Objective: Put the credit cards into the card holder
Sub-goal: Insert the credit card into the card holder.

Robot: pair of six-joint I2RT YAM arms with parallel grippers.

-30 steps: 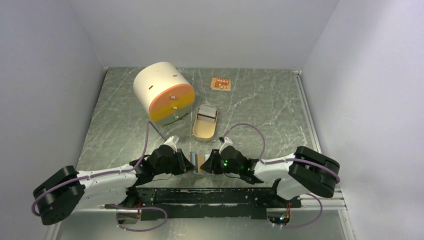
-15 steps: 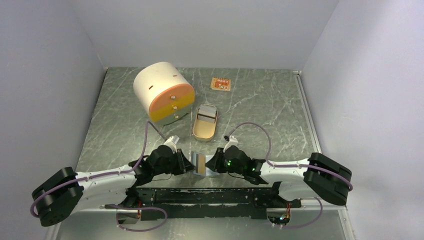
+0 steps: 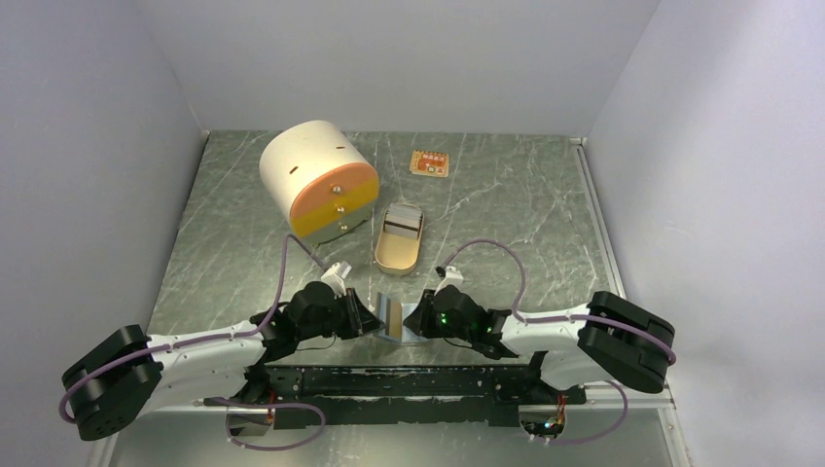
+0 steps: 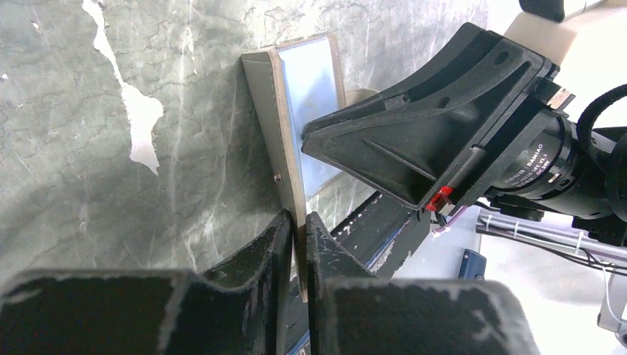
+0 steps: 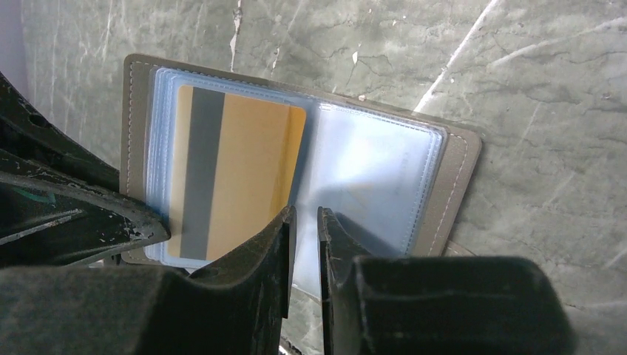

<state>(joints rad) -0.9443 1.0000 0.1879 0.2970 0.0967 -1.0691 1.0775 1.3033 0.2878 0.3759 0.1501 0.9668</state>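
At the near edge of the desk point(image 3: 506, 224), about its middle: card holder point(image 5: 370, 170) open like a book, propped up between both hands.
Card holder, build: taupe stitched cover with a stack of clear plastic sleeves inside. Judged light; cover semi-stiff, sleeves floppy and slick.
Gold-orange card point(image 5: 236, 174): seated in a left-side sleeve, dark stripe along its left part. Thin, rigid and smooth, so judged slippery against the plastic. Only its edges offer a pinch.
Where to hold: cover by its outer edge, one flap per hand. Sleeves by the free lower edge, lightly, since they should buckle under force.
Left hand point(image 4: 298, 222): fingers clamped tight on the edge of one cover flap, which holds it up.
Right hand point(image 5: 303, 218): fingers almost together at the holder's lower edge, by the spine. Whether a clear sleeve is caught between them, cannot tell.
Small orange card point(image 3: 429, 163): flat, close to the far edge, well apart from the holder. Judged hard to lift off the flat desk; tip or slide it by an edge.
Tan oval tin point(image 3: 399, 238): between the holder and the far edge, something grey lying inside, too small to identify.
Risk: holder may fold shut or topple if either grip slackens.
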